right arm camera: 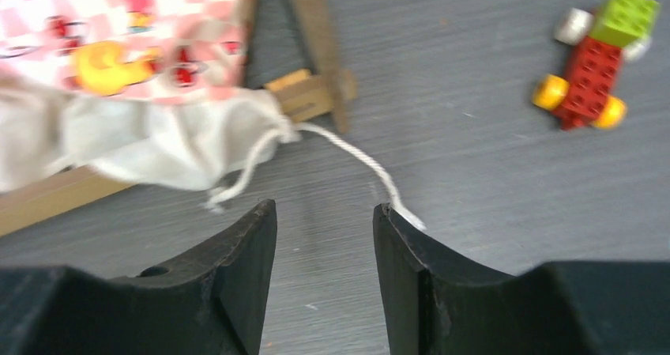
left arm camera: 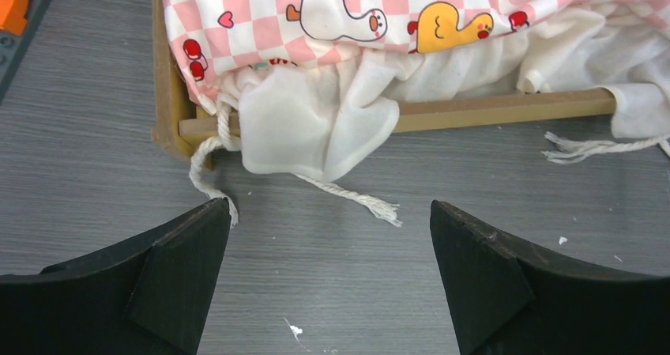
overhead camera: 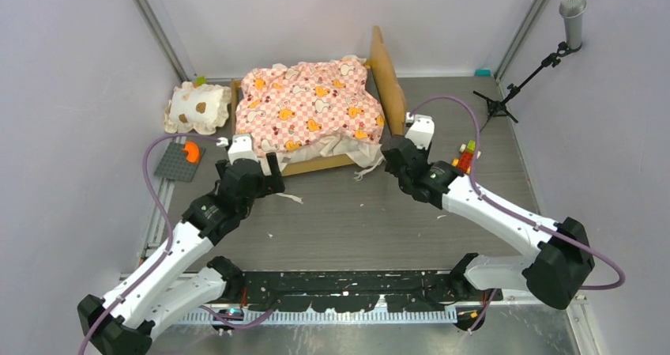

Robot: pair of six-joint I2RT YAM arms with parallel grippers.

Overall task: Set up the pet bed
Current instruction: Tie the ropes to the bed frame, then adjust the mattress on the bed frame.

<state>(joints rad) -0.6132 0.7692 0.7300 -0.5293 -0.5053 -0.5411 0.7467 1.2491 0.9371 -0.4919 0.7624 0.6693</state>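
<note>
Grey wood-grain table point(overhead camera: 355, 220) runs out to plain white walls point(overhead camera: 300, 15), and the pet bed point(overhead camera: 312, 106) sits at its far middle. Its long axis lies left to right across your overhead view, with the headboard point(overhead camera: 387, 74) standing at the right end and the near rail point(left arm camera: 490, 110) facing both arms. The pink checkered mattress point(overhead camera: 304, 102) lies rumpled, and its cream ruffle point(left arm camera: 316, 126) spills over that rail. Your left gripper point(left arm camera: 328, 213) hovers just short of the near-left corner, jaws spread wide and empty; the left cord point(left arm camera: 348, 197) trails from that corner onto the table straight ahead of them. Your right gripper point(right arm camera: 324, 209) sits by the near-right corner, jaws partway apart with nothing between them. The right cord point(right arm camera: 355, 161) ends at one fingertip, and you cannot tell whether it touches. Each arm is about equally near its own corner, so your next move probably hinges on reaching forward, away from the bases.
</note>
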